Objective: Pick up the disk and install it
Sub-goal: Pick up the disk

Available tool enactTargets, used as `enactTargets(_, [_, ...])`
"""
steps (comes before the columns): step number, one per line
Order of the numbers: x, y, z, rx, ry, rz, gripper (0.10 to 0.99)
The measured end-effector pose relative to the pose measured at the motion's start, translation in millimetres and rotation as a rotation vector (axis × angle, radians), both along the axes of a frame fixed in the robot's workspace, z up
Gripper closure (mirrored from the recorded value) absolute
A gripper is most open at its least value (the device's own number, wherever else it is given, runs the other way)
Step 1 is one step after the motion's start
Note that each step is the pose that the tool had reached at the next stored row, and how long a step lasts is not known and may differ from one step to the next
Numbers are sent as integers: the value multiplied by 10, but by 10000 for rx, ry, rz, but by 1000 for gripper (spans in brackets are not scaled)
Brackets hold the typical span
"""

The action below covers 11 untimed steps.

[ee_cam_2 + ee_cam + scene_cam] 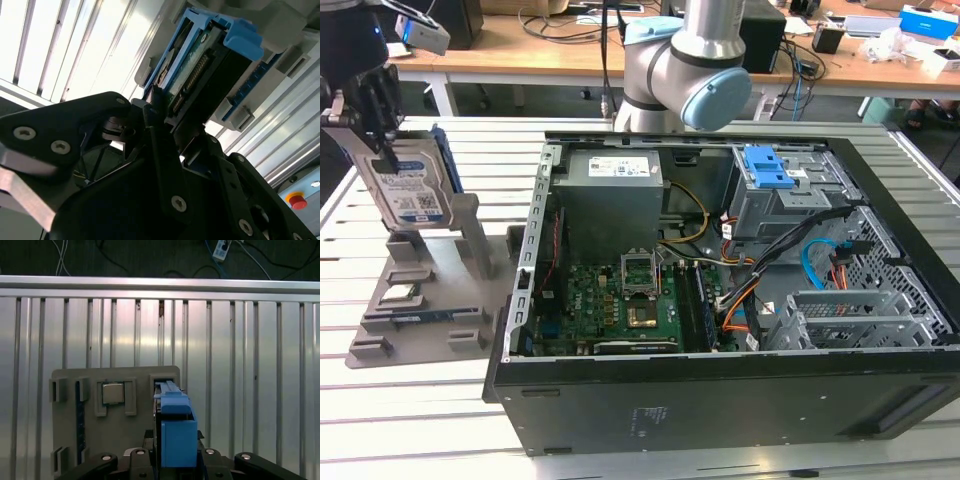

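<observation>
The gripper [382,140] pinches the disk [412,190] upright over the grey holder [430,310], near the worktop's edge at the exterior view's left. Its lower edge may sit in the slot, so a straight, untilted lift looks wisest.

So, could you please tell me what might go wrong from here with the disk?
The jaws hold the disk upright by its upper end only, so it could tilt or slip in transit. Its lower end is close to the posts of the grey holder and might catch there. Loose cables lie in the computer case beside the drive cage and may snag it.
</observation>
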State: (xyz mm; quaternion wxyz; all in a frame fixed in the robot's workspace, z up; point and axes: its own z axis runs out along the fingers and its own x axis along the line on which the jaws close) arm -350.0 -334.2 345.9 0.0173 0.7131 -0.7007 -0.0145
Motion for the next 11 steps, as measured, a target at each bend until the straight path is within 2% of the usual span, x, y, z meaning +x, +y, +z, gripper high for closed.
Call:
enactTargets(3, [2, 0, 88, 0, 1, 1, 722])
enactTargets(11, [4, 1, 258, 0, 1, 1, 722])
